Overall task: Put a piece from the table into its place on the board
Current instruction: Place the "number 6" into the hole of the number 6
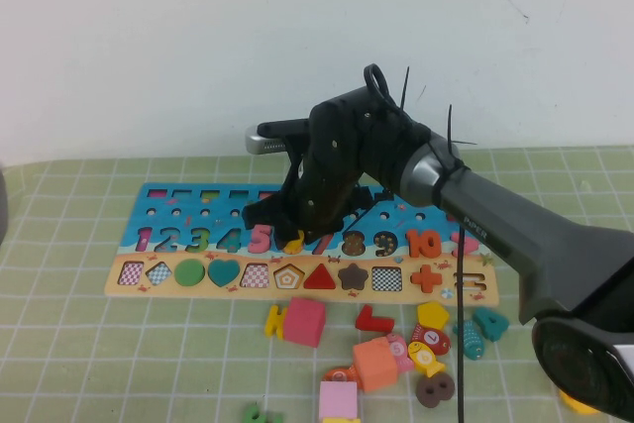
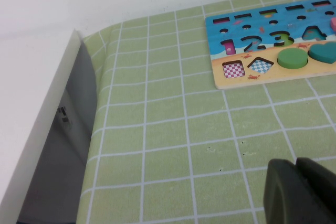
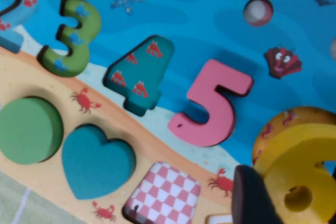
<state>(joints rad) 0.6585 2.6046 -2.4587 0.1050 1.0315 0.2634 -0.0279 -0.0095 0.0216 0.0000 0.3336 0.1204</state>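
- Hovering over the board [image 1: 198,207], the right gripper [image 1: 297,235] holds the yellow 6 [image 3: 299,174] just beside the pink 5 [image 3: 210,106], tilted, not yet seated.
- Left gripper [image 2: 299,192] parked well apart from the board, fingers together.

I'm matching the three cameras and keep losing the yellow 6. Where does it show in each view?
High view: yellow 6 at the right end effector, between the pink 5 and the 7 on the board.
Left wrist view: not in it; left end effector over bare table.
Right wrist view: 6 beside the pink 5.
Shared landmark: the teal heart.
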